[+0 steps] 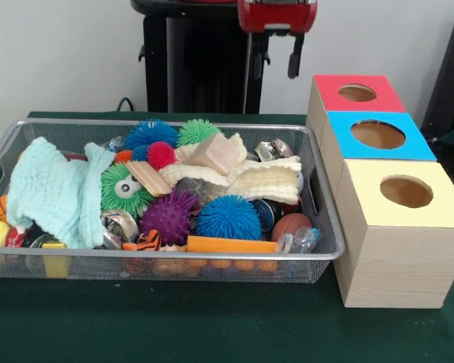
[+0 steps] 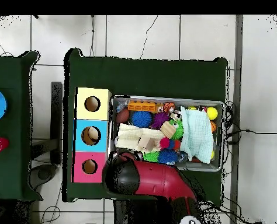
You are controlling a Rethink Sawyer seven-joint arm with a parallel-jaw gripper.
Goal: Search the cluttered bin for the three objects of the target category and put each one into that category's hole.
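Observation:
The wire-mesh bin sits on the green table, full of toys; it also shows in the overhead view. An orange toy with black tiger stripes lies against the bin's front rim, and it shows in the overhead view too. I see no pale yellow duck. The red-topped wooden box has a round hole, also seen from above. My gripper hangs high above the bin's far edge, open and empty. From above, my gripper is by the bin's corner next to the red box.
A mint cloth, a green spiky ball with googly eyes, purple and blue spiky balls, wooden blocks and a cream cloth cover the bin. The blue-topped and yellow-topped boxes stand beside the red one.

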